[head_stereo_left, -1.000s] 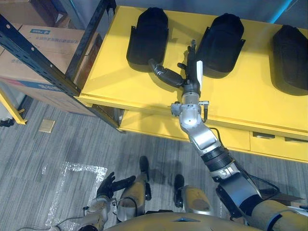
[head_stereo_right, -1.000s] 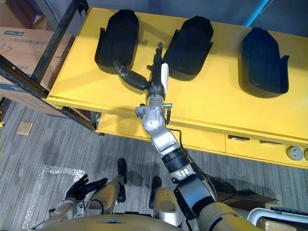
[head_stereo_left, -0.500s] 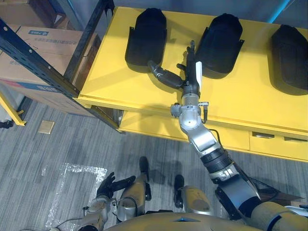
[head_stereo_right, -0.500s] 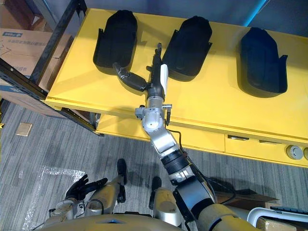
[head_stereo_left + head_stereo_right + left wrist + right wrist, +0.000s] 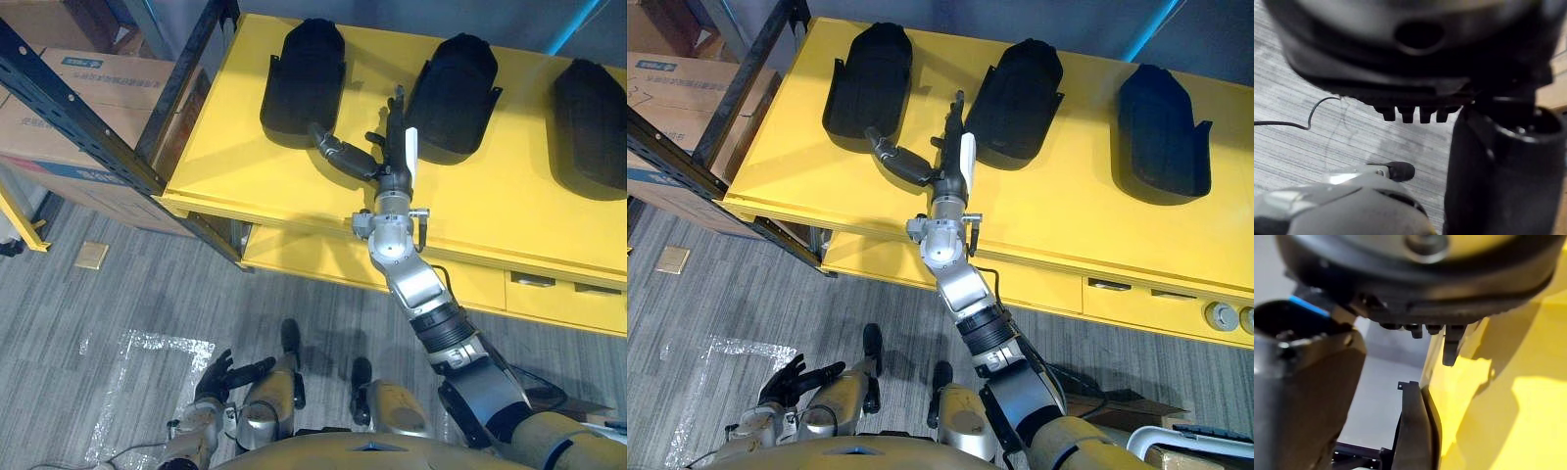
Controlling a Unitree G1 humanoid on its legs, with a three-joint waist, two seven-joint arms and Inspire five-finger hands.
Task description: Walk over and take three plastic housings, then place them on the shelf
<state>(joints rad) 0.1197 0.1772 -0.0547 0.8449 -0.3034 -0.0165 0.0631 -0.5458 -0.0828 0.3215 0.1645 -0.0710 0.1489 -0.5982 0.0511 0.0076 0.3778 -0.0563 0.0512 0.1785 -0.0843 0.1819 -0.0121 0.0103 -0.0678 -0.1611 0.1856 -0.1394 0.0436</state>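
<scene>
Three black plastic housings lie in a row on the yellow table [image 5: 245, 166]: a left housing [image 5: 302, 69], a middle housing [image 5: 453, 98] and a right housing [image 5: 593, 122]. My right hand [image 5: 389, 164] reaches over the table between the left and middle ones. It is open, with straight fingers beside the middle housing's left edge and the thumb spread toward the left housing's near end. It holds nothing. The right wrist view shows a housing's edge [image 5: 1410, 426] close past the hand. My left hand [image 5: 217, 377] hangs low over the floor, open.
A dark shelf-rack upright [image 5: 88, 122] slants across the left, with cardboard boxes [image 5: 93, 83] behind it. The table's front carries drawers [image 5: 539, 284]. On the grey floor lie a sheet of clear film [image 5: 147, 377] and a small cardboard piece [image 5: 90, 257].
The whole picture has shifted a little, so the camera moved. The right hand keeps its place between the left and middle housings.
</scene>
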